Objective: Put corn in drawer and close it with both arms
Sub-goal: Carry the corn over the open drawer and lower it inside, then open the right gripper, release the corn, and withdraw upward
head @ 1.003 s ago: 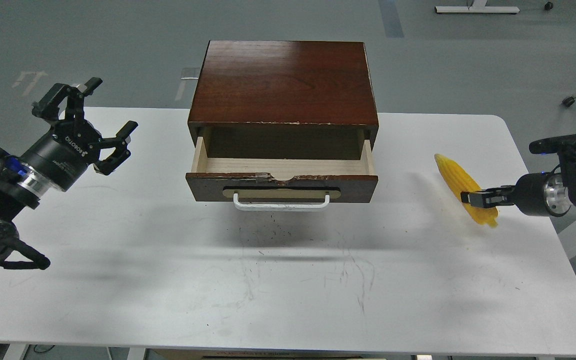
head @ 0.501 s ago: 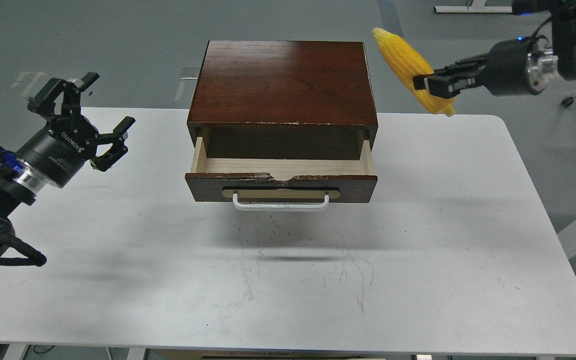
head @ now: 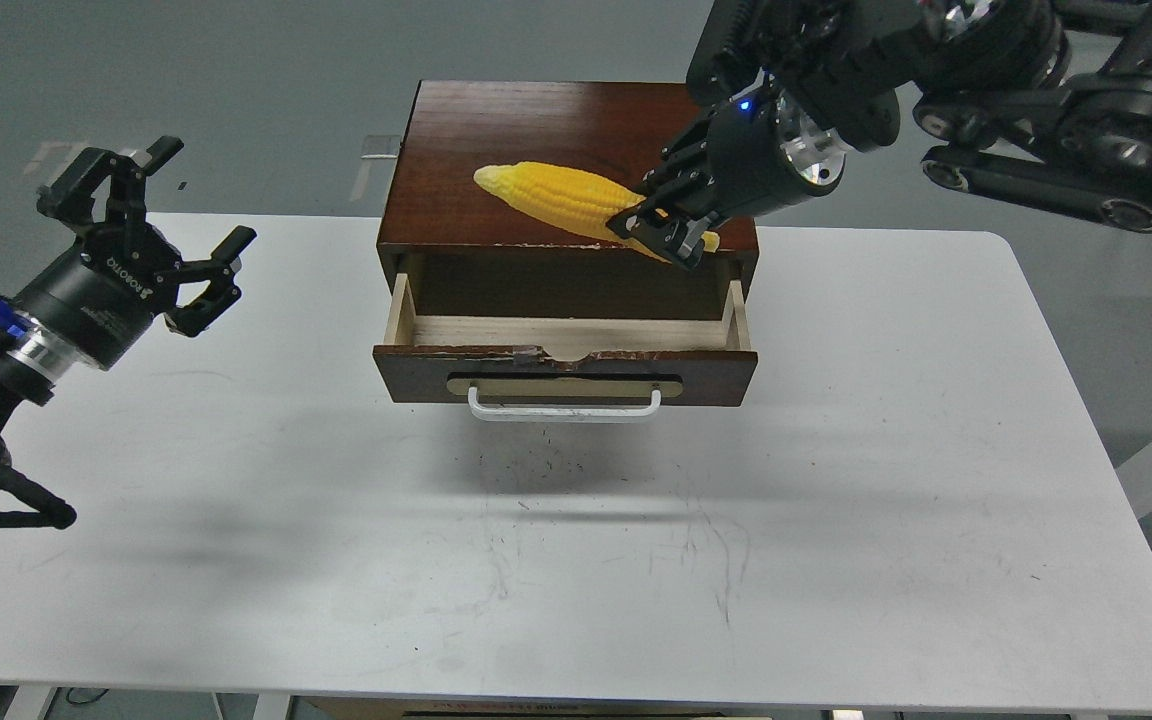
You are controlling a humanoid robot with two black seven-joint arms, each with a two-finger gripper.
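Well to the left of the drawer (head: 564, 348), the left gripper (head: 151, 235) hangs over the left end of the white table (head: 836, 560), its two fingers spread wide with nothing between them; the upper finger points up and away, the lower one reaches toward the drawer's side.

The drawer stands pulled out from a dark red-brown cabinet (head: 566, 165) that sits on the far middle of the table. Its pale wood inside shows bare, its top front edge is chipped, and a white bar handle (head: 564, 408) on a tan plate faces the near side.

Above and behind the drawer's opening, in line with the cabinet's top, the corn (head: 561, 198) lies nearly level, its tapered tip pointing left and slightly away, its thick end to the right. It is not inside the drawer.

The right gripper (head: 664, 232) comes in from the upper right, angled down and left toward the drawer's right rear corner. Its jaws are closed onto the corn near the thick end, one finger on each side, so most of the ear sticks out to the left of the jaws and only a short yellow stub shows to their right.
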